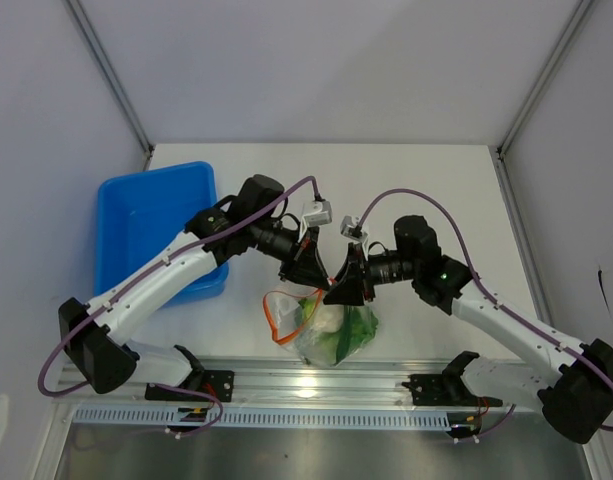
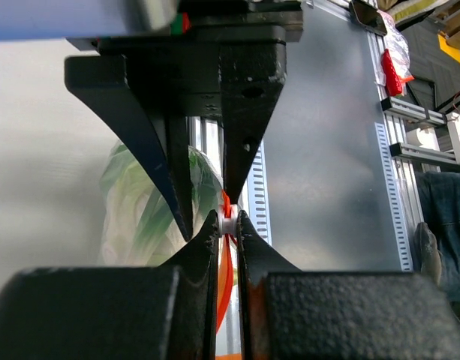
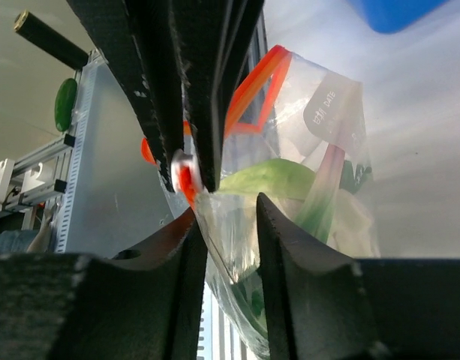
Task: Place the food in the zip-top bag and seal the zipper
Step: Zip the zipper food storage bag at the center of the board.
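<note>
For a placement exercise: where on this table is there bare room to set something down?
Free: the far strip of table behind both arms, and the patch between the zip-top bag and the right arm. Crowded: the middle, where the left claw and right claw meet at the bag's mouth, beside the blue bin.

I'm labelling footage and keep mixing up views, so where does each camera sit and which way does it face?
Top external: high behind the robot, looking down on the table; left arm and right arm meet over the zip-top bag.
Left wrist: rides the left arm, facing the slotted rail; left end effector pinches the zipper.
Right wrist: rides the right arm, facing the blue bin; right end effector straddles the bag.
Shared: both wrist views show zipper, food and the opposite end effector.
</note>
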You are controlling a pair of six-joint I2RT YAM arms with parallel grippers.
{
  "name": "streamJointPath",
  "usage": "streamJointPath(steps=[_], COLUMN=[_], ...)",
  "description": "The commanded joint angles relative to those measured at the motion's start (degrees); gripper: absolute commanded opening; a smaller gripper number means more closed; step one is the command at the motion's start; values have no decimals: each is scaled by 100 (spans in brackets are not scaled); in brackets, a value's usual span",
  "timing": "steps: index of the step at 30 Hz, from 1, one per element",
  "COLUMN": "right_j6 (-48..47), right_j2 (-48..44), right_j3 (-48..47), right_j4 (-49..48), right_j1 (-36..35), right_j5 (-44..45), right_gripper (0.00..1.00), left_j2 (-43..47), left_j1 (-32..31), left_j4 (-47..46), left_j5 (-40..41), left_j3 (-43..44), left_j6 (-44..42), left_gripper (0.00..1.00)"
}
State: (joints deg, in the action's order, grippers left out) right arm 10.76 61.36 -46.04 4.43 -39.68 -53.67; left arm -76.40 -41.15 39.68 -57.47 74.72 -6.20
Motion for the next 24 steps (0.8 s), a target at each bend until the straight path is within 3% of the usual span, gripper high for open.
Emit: streamJointPath(steps=[1,9,13,19,24], right_j6=[-92,-268,-250,-154,443], right_j2=[86,297,367,280,-133], right_j3=[-352,-678,-713,-661,-441], right_j4=[-206,93,111,164,-442], right_j1=[-127,-154,-171,-198,-207], right_j5=[-205,-232,-258,233,962], right_gripper=[32,21,0,0,0], left_j2=[-15,-94,-94,-156,-156], left_j1=[72,72,72,72,72], left_j4=[-110,-48,-39,48,110], left_j5=[-282,-247,-221,104,517], left_j3=[307,342,368,359,316], left_j6=[-136,-136,-128,-84,83], left_gripper=[1,1,1,1,4])
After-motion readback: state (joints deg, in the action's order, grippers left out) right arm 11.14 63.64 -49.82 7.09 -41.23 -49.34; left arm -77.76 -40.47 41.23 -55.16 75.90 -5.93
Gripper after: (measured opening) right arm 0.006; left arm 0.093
